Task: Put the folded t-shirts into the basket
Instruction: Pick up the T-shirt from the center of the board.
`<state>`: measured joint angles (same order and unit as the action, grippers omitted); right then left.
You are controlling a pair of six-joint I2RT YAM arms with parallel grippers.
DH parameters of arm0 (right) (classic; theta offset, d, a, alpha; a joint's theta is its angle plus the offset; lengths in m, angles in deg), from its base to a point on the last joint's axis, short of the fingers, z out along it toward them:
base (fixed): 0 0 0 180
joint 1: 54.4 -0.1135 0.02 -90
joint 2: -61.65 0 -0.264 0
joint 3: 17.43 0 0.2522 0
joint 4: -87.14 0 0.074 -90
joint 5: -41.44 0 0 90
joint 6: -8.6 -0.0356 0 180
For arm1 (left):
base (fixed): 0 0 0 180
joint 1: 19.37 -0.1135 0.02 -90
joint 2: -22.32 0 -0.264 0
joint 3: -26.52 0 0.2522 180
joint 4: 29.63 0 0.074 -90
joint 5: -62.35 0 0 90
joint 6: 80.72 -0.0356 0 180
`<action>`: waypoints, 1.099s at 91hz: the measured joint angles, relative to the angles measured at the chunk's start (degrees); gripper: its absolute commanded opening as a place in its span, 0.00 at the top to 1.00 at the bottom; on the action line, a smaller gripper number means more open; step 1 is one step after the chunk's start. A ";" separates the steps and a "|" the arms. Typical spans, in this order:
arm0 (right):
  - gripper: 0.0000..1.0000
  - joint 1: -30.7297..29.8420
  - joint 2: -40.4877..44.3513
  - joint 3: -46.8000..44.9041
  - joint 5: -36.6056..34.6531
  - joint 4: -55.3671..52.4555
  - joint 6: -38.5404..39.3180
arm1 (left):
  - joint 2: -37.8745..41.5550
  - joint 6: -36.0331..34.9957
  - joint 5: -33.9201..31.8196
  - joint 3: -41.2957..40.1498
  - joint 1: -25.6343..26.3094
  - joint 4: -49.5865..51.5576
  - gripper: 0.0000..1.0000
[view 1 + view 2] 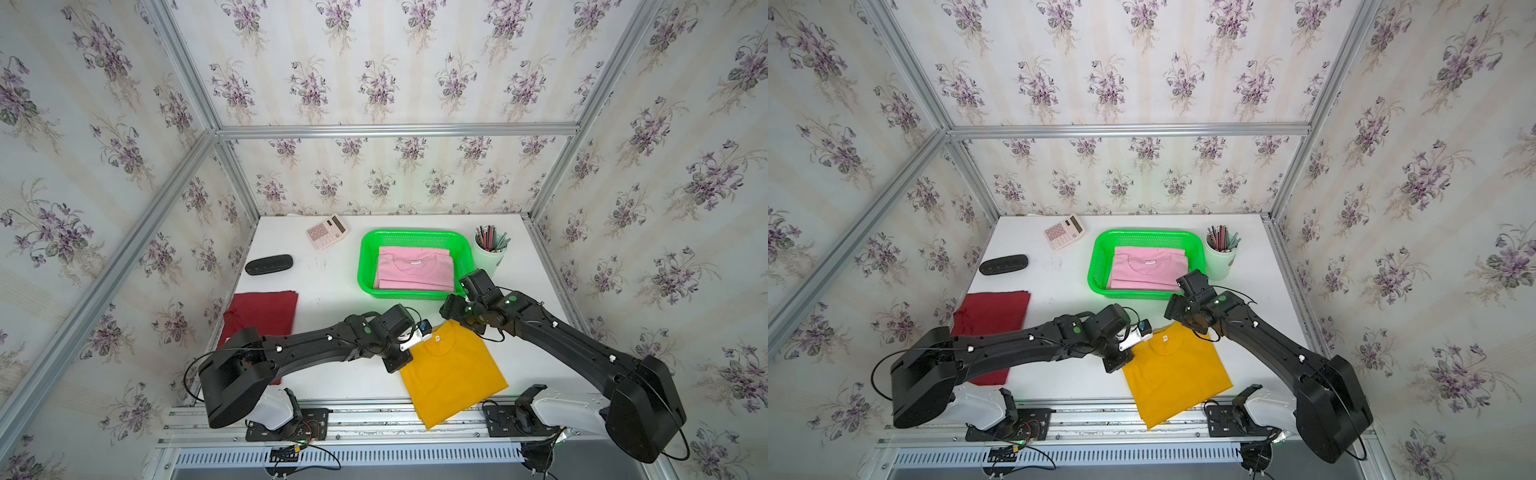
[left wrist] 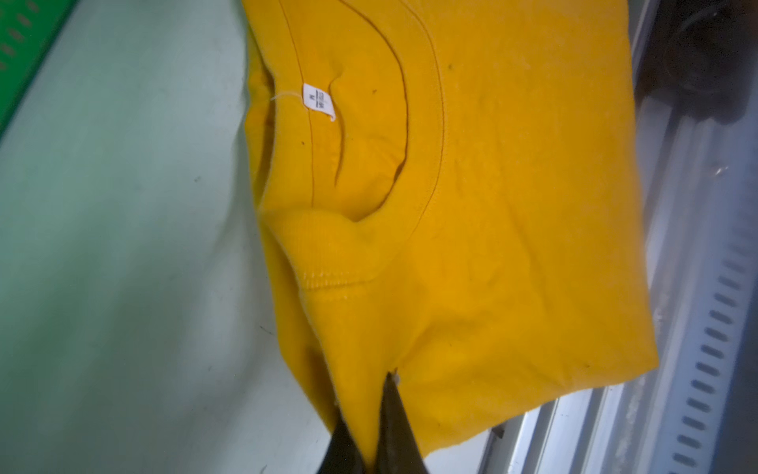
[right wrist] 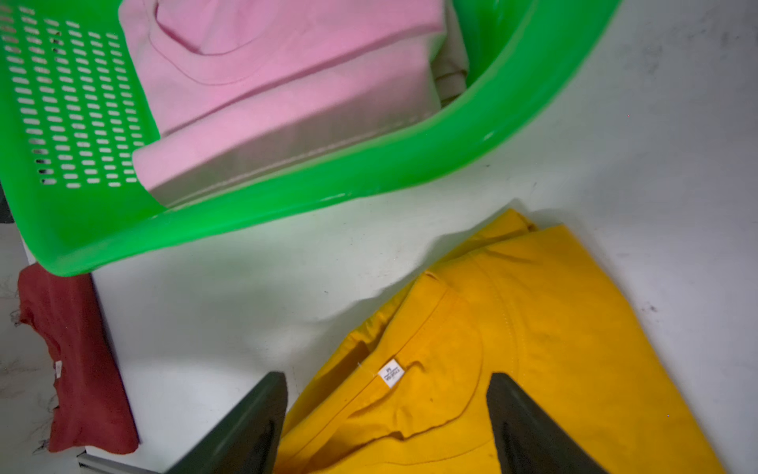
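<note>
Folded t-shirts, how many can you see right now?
3: pink t-shirt in the basket; yellow t-shirt at the near edge of the table, gripped by the left claw; dark red t-shirt on the table's left side. Others may hide under the pink.

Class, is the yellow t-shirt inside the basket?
No, the yellow t-shirt lies on the table, outside the basket.

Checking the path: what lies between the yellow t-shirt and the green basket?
Bare white tabletop only, between yellow t-shirt and green basket, in the right wrist view.

Robot test cell, aluminium frame [image 1: 395, 131], floral wallpaper walls [image 1: 374, 62], white table [image 1: 332, 286]
</note>
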<state>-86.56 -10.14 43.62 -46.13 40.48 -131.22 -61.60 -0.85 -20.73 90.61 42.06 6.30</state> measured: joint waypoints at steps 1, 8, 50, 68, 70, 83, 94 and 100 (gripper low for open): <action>0.20 0.37 -0.24 -0.02 0.02 0.00 -0.11 | 0.11 -0.46 -0.57 0.11 0.26 0.02 1.00; 0.20 2.32 -2.01 -0.07 1.14 -0.07 -0.87 | 0.50 -4.48 -5.38 1.03 2.69 0.48 1.00; 0.12 3.93 -10.82 1.09 4.72 2.84 -5.97 | 1.20 -22.56 -18.69 4.87 11.80 4.81 1.00; 0.16 3.85 -12.41 -0.35 2.91 6.23 -7.17 | 5.66 -26.58 -19.54 4.94 12.48 4.02 1.00; 0.17 3.93 -12.66 -0.50 2.47 6.67 -7.19 | 5.81 -27.02 -19.65 4.94 12.52 4.00 1.00; 0.28 3.93 -13.33 -1.29 1.20 9.29 -7.19 | 6.51 -29.07 -20.26 4.96 13.22 3.87 1.00; 0.40 3.93 -13.57 -1.46 1.07 10.43 -7.19 | 6.97 -30.38 -21.00 5.05 13.68 3.76 1.00; 0.43 3.96 -13.31 -1.46 1.29 10.40 -7.21 | 7.26 -31.41 -21.79 5.09 13.99 3.65 1.00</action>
<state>-82.61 -23.45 42.16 -44.84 50.88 -138.43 -54.34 -32.26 -42.53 95.70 56.05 9.95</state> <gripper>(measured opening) 0.596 0.078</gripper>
